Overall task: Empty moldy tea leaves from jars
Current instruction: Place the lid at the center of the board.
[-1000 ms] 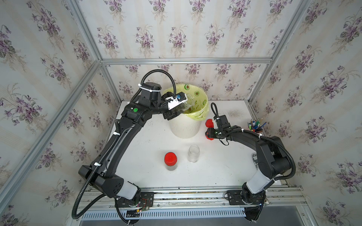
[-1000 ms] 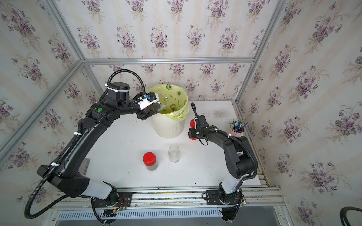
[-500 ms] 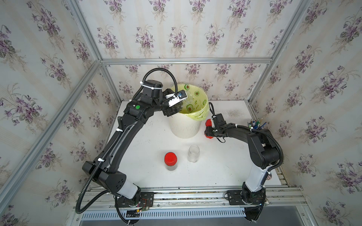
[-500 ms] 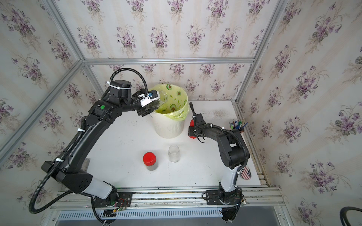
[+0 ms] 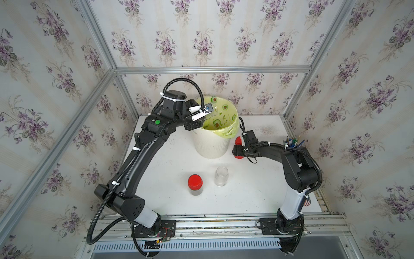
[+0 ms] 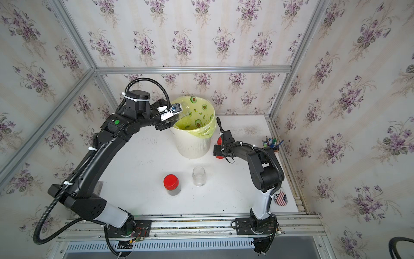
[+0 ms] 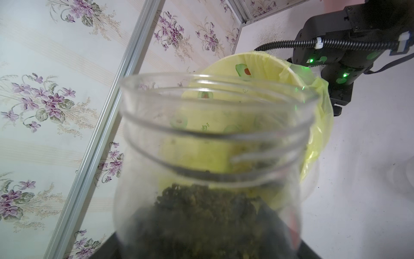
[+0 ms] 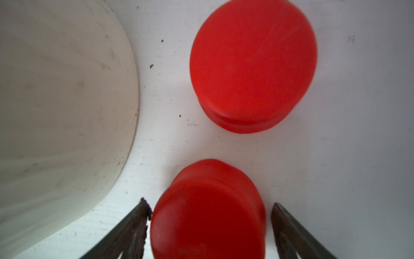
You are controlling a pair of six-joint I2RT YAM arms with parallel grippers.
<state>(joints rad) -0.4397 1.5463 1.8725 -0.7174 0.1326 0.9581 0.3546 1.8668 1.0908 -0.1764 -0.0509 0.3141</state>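
Status at inspection: your left tool (image 5: 202, 114) is clamped on a tilted jar (image 5: 212, 108) with its cap off. The jar's mouth leans over the rim of the cream bin (image 5: 210, 145), which is lined with a yellow avocado-print bag (image 5: 224, 125). The bin stands near the back edge of the counter (image 5: 168, 179), about midway along it. In the left wrist view the tea leaves (image 7: 208, 213) lie as a dark crumbly mass low in that jar, short of the threaded neck.

Your right tool (image 8: 210, 207) sits low over the counter between the bin and the right edge. Its jaws stand wide on either side of a near cap (image 8: 208, 224), red and resting on the counter. One finger (image 8: 134, 219) is at the cap's edge, and the other shows a clear gap. A far cap (image 8: 253, 67), also red, lies just beyond, apart from the first.

Two more jars stand upright toward the front edge, near its middle. One is a capped jar (image 5: 195, 186) with dark contents. The other, an empty jar (image 5: 221, 176) with its cap off, stands just beside it on the right-edge side. A pen cup (image 5: 291, 143) stands at the right edge.
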